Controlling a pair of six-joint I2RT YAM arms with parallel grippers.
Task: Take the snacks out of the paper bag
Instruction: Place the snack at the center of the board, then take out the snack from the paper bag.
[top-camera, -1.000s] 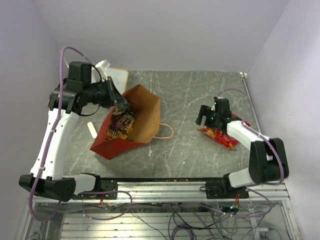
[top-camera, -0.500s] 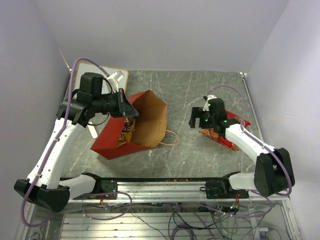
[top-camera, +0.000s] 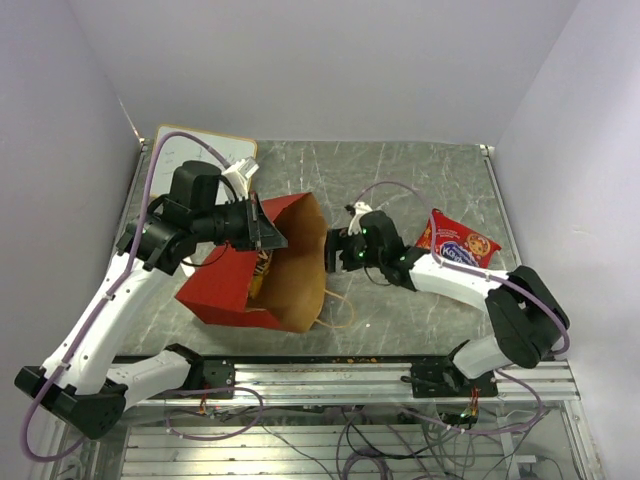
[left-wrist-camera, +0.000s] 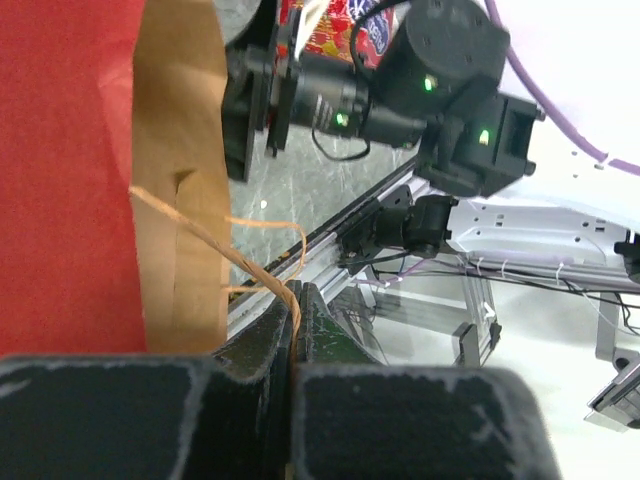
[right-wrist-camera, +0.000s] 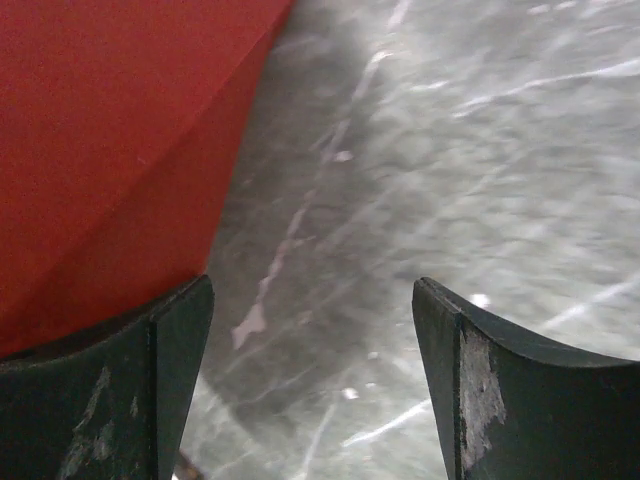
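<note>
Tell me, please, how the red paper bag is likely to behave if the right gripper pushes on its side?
The paper bag would probably buckle rather than slide: its thin walls look creased and skewed. Lifted by one handle in the left gripper, it likely swings or tips. It seems light, with few snacks visible inside.

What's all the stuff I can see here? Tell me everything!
table: one, grey marble, under everything
paper bag: one, red outside, brown inside, open, left of middle
snack bag: one, red with blue logo, on the table, right side
packets: count unclear, a sliver shows inside the paper bag
board: one, white, tan frame, far left corner
left claw: one, black, shut on the paper bag's tan handle
right claw: one, black, open, beside the bag's mouth
</note>
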